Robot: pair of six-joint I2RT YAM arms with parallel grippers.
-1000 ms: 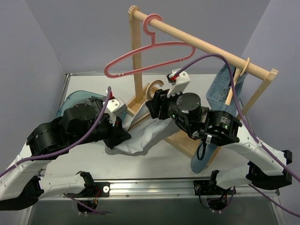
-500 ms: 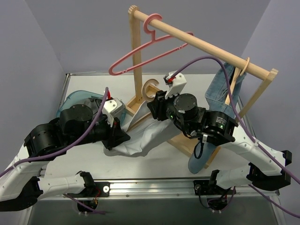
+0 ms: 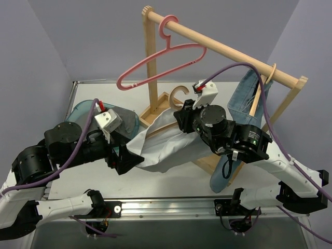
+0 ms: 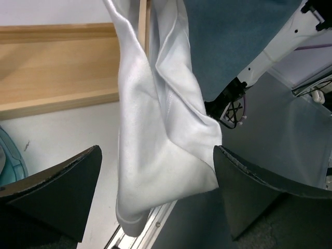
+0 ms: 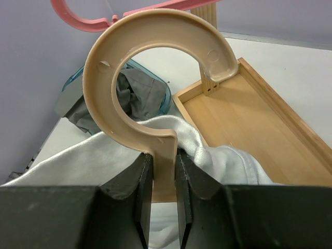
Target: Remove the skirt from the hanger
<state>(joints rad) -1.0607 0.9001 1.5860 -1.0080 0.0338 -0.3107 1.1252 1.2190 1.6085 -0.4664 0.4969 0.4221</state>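
The white skirt [image 3: 155, 142] hangs bunched from a tan plastic hanger [image 3: 179, 93] above the table. My right gripper [image 3: 180, 110] is shut on the hanger's neck just under the round hook [image 5: 155, 72], with the skirt [image 5: 223, 155] gathered against the fingers [image 5: 199, 181]. My left gripper [image 3: 129, 158] is open beside the skirt's lower corner. In the left wrist view the skirt [image 4: 161, 150] drapes between my wide-open fingers [image 4: 57, 192] without touching either one.
A wooden clothes rack [image 3: 218, 49] stands behind, with a pink hanger [image 3: 161, 59] and hanging jeans [image 3: 246, 101] on its rail, and its tray base [image 3: 155, 106] on the table. A teal bin [image 3: 85, 111] with grey clothing sits at the left.
My left gripper has opened and let go of the skirt. The right gripper has moved the hanger slightly right. The pink hanger is swinging.
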